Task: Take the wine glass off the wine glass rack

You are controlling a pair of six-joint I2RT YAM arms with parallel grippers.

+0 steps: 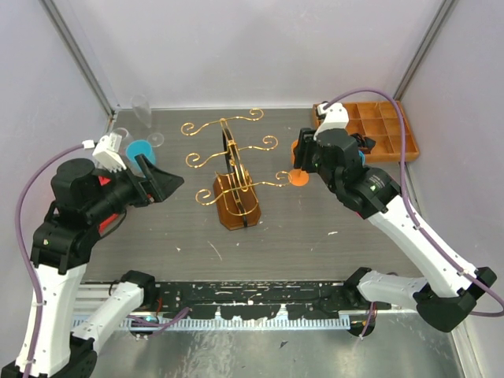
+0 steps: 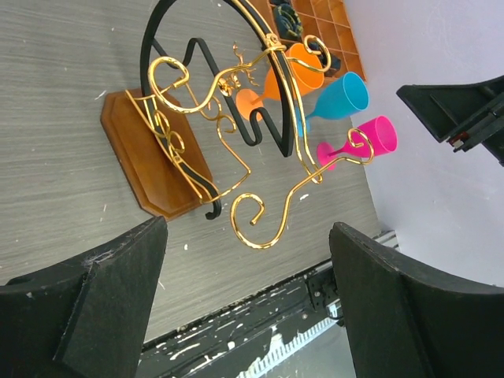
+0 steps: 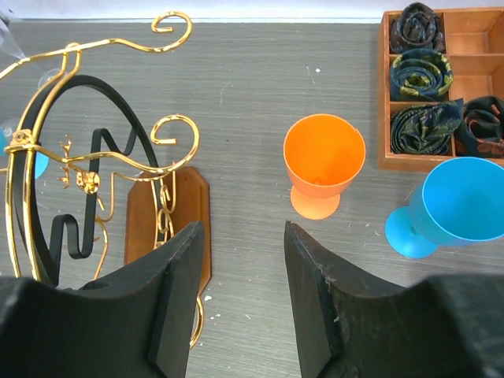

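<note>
We see a grey wood-grain desk (image 1: pixel 315 220) with the wine glass rack (image 1: pixel 234 185) at its middle. The gold wire arms curl out over the small brown wooden base, and none of the arms we can see carries a glass.

A brown wooden tray (image 3: pixel 409 161) with compartments sits in the far right corner of the desk. Some of its compartments hold rolled ties.

The left tool (image 2: pixel 248 244) hovers by the left edge of the desk and points toward the rack. Its fingers are spread wide and we see nothing between them. The right tool (image 3: pixel 240 236) hangs over the desk just right of the rack. Its fingers are also parted and grip nothing.

The orange wine glass (image 3: pixel 323 161) is off the rack. It stands upright on the desk between the rack and the tray, just ahead of the right tool and clear of its fingers.

A blue glass (image 3: pixel 465 201) stands near it, close to the tray's near side. From the left wrist we also see a pink glass (image 2: pixel 374 135) beyond a scroll end of the rack. We cannot tell whether the two touch.

A second blue glass (image 1: pixel 140 150) stands near the left edge, and a clear glass (image 1: pixel 142 109) stands in the far left corner.
</note>
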